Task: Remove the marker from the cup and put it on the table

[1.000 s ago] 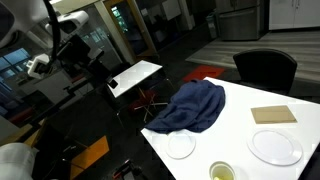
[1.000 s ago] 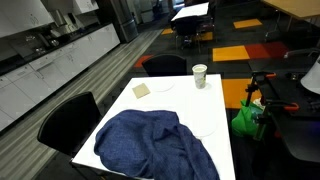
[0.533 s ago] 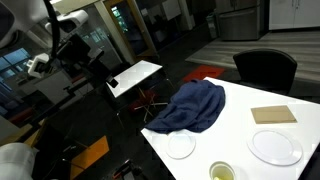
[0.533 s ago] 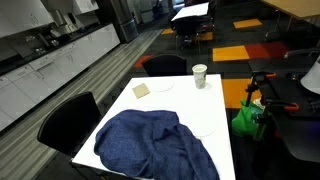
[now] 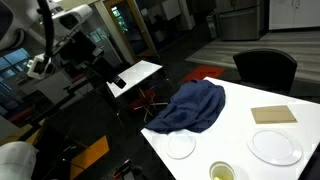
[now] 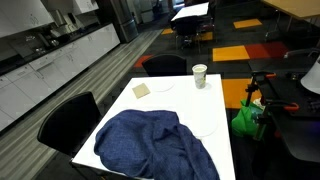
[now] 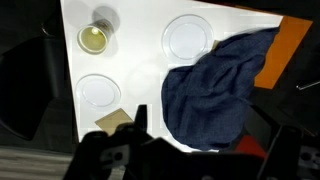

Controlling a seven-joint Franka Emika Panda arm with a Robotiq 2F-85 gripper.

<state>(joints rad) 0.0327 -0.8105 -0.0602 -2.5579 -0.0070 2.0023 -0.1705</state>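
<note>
On the worktop [image 7: 140,62] nothing has moved in the last second. The only shift I can find is a slight one, of the arm [image 5: 66,22] and the pincer in an exterior view. I take that to mean the approach has barely begun.

The pincer [image 7: 188,152] hangs high above the worktop, and its dark bulk fills the lower edge of the wrist view. Its jaws stand wide apart, and nothing shows between them.

The cup [image 7: 95,38] stands well apart from the pincer, far ahead of it and off to the left, beyond the near plate [image 7: 98,90]. The marker is too small to pick out against the cup's yellowish inside, so it is presumably still there. The blue cloth [image 7: 215,92] lies directly ahead of the pincer, and the far plate [image 7: 188,35] lies beyond it. The whole task remains: descend over the cup, grip the marker, lift it out and lay it down.
</note>
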